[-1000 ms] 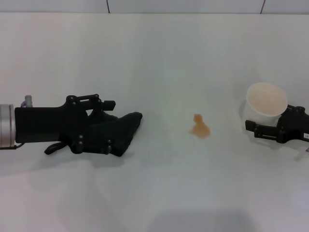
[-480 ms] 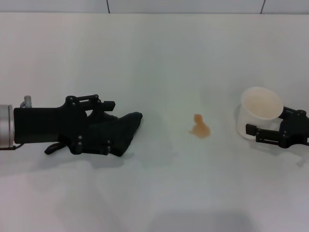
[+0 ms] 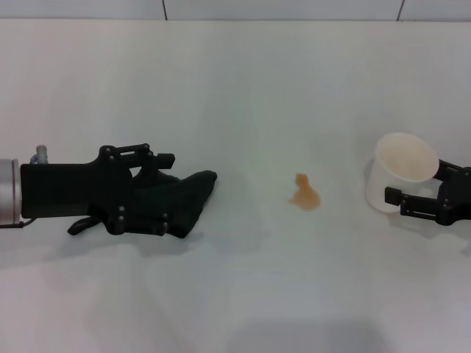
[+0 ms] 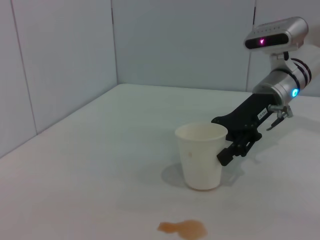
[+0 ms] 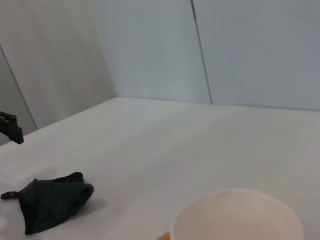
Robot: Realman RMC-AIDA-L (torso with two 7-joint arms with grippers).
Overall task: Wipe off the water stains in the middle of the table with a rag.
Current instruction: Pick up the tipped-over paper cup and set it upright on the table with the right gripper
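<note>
The water stains (image 3: 304, 195) are a small orange-tan blotch on the white table (image 3: 243, 88), near its middle; they also show in the left wrist view (image 4: 183, 229). The black rag (image 3: 193, 193) lies crumpled on the table at the left; the right wrist view (image 5: 50, 202) shows it bunched up on the surface. My left gripper (image 3: 147, 187) is over the rag's near half. My right gripper (image 3: 403, 198) is at the far right, its fingers open on either side of a cream paper cup (image 3: 401, 173) that stands upright on the table.
The paper cup (image 4: 201, 156) stands right of the stain, about a hand's width away. Pale wall panels (image 4: 175, 45) rise behind the table's far edge. Bare tabletop lies between the rag and the stain.
The cup has shifted a little and still stands on the table. My right gripper has drawn back to the right along it. The left gripper and rag have not moved.
</note>
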